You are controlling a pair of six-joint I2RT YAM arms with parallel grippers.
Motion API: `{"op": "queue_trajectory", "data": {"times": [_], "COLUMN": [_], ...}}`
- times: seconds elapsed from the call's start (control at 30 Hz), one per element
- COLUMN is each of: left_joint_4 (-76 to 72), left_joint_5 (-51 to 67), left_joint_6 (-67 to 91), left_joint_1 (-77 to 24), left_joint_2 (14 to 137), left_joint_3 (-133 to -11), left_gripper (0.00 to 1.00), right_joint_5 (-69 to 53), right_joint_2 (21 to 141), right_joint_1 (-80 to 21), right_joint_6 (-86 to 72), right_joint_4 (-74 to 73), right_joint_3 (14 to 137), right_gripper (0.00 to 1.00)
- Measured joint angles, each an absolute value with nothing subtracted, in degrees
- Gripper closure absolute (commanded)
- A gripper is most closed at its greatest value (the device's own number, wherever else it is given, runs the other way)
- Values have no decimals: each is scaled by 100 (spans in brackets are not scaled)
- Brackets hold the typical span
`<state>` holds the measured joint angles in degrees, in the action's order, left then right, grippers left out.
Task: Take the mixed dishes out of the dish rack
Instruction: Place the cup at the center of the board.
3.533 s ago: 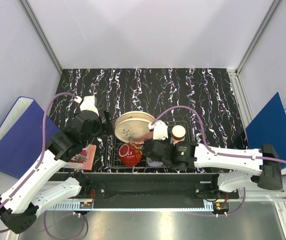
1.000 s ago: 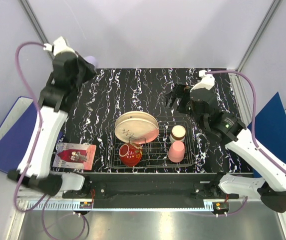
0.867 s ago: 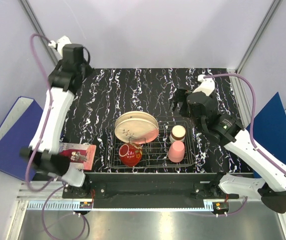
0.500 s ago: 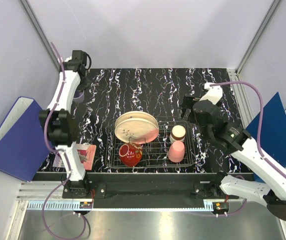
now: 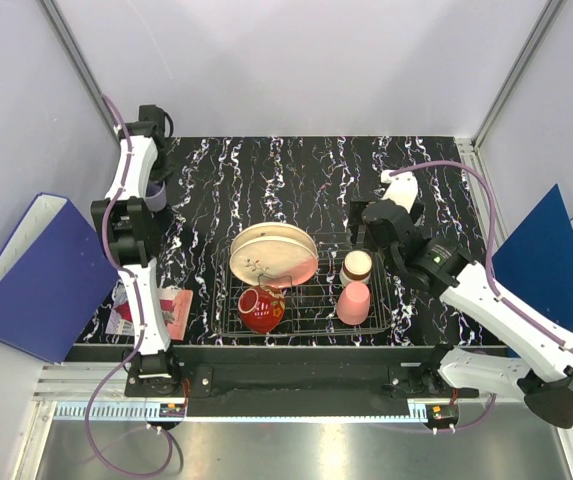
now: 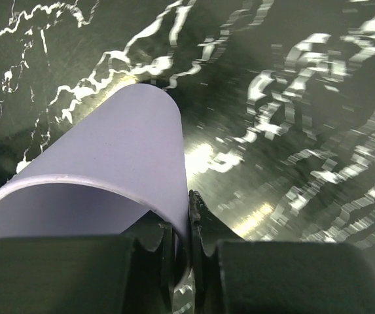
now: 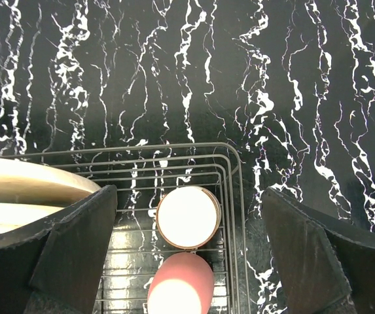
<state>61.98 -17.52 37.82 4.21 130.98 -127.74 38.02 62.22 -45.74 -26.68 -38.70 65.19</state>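
My left gripper [image 6: 186, 222] is shut on the rim of the lilac tumbler [image 6: 108, 163], one finger inside and one outside, low over the black marbled table at the far left [image 5: 152, 180]. The dish rack [image 5: 378, 300] holds two cream plates [image 5: 271, 255] leaning at its left, a red bowl-cup [image 5: 261, 308], a pink tumbler [image 5: 352, 302] and a small brown-cream cup [image 5: 356, 265]. My right gripper [image 7: 188, 203] hangs open above the rack's right end, with the brown-cream cup [image 7: 188, 217] between its fingers far below and the pink tumbler [image 7: 179, 288] just nearer.
A red printed card [image 5: 151, 310] lies on the table left of the rack. Blue binders lean outside the table at the left [image 5: 36, 270] and right [image 5: 541, 250]. White walls close the back and sides.
The left arm has stretched out and brought the lilac tumbler down to the far-left part of the table. The right gripper has shifted right and farther back, over the rack's right end.
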Motion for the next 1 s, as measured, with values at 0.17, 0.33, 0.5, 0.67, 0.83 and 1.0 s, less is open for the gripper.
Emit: {"op": "queue_trajectory", "data": {"times": [0.17,0.33,0.5,0.67,0.83,1.0], "left_joint_4": [6204,6206,6206,6248,6235,6191], "left_joint_5": [-1763,-1704,-1610,-1511,-1474,-1463], "left_joint_6": [3745,3671,3603,3592,3586,3586], "left_joint_1": [521,517,513,515,521,537], "left_joint_2": [13332,13336,13336,13253,12792,12366], "left_joint_3": [-12774,-12776,-12781,-12903,-13019,-13050], "left_gripper": [86,57,36,24,23,23], "right_joint_5": [3789,3741,3649,3629,3562,3487], "right_joint_2": [6473,6720,6748,6748,6748,6746], "right_joint_1": [-4574,-4574,-4574,-4574,-4574,-4574], "right_joint_6": [-2571,-2526,-2526,-2532,-2587,-2641], "right_joint_4": [-3760,-3708,-3699,-3662,-3660,-3662], "right_joint_3": [6521,6521,6523,6528,6534,6534], "right_gripper": [0,0,0,0,0,0]}}
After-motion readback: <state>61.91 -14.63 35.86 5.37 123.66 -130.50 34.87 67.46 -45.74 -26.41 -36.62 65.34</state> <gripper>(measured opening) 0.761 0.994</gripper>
